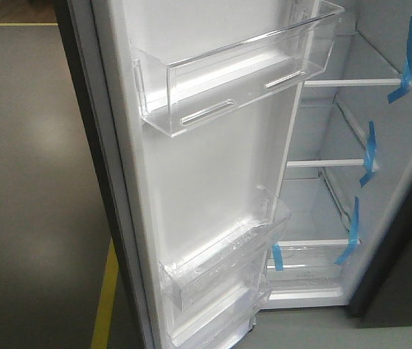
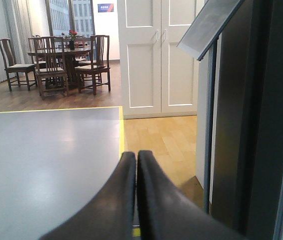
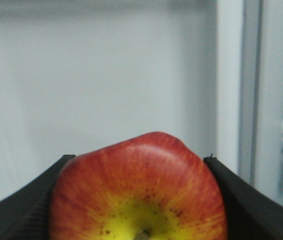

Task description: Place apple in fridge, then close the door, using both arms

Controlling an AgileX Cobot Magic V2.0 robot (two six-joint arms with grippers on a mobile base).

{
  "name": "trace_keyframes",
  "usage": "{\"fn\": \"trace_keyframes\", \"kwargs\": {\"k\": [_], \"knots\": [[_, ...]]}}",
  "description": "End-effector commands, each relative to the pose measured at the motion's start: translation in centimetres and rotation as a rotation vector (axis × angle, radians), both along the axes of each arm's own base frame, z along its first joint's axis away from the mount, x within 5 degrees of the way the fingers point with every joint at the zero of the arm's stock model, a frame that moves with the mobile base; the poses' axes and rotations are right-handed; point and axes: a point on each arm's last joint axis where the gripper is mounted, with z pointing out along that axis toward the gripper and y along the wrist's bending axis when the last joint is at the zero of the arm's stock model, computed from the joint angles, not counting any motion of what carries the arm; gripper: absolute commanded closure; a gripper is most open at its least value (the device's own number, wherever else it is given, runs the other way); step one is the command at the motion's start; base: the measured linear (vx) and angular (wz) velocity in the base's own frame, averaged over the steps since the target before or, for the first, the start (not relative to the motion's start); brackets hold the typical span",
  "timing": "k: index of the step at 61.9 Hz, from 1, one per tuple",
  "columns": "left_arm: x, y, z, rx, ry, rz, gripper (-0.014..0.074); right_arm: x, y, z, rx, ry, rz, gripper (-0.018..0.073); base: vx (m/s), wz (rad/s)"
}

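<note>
The fridge stands open in the front view. Its door is swung out at the left, showing the white lining and clear bins. The white interior with shelves and blue tape strips is at the right. No gripper shows in that view. In the right wrist view my right gripper is shut on the red and yellow apple, close in front of a white fridge surface. My left gripper is shut and empty, beside a dark grey panel.
A yellow floor line runs left of the door over the grey floor. The left wrist view shows a dining table with chairs and white double doors far off. A slanted grey panel juts out above the dark panel.
</note>
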Motion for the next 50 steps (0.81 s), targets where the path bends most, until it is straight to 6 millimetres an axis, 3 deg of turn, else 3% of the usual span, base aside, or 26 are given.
{"fn": "trace_keyframes", "kwargs": {"k": [1,13,25,37,50], "knots": [[0.0,-0.1,-0.2,-0.018,-0.055,-0.012,0.0603,1.7,0.7,1.4,0.062,-0.134,0.096,0.0566,0.0,0.0],[0.0,-0.1,-0.2,-0.018,-0.055,-0.012,0.0603,7.7,4.0,-0.4,-0.021,-0.132,0.224,0.0566,0.0,0.0],[0.0,-0.1,-0.2,-0.018,-0.055,-0.012,0.0603,12.6,6.4,-3.7,-0.143,-0.038,0.243,0.0564,0.0,0.0],[0.0,-0.1,-0.2,-0.018,-0.055,-0.012,0.0603,14.8,6.3,-5.8,-0.165,0.015,0.217,0.0526,0.0,0.0],[0.0,-0.1,-0.2,-0.018,-0.055,-0.012,0.0603,15.5,6.4,-6.8,-0.167,0.05,0.235,0.0328,0.0,0.0]]}}
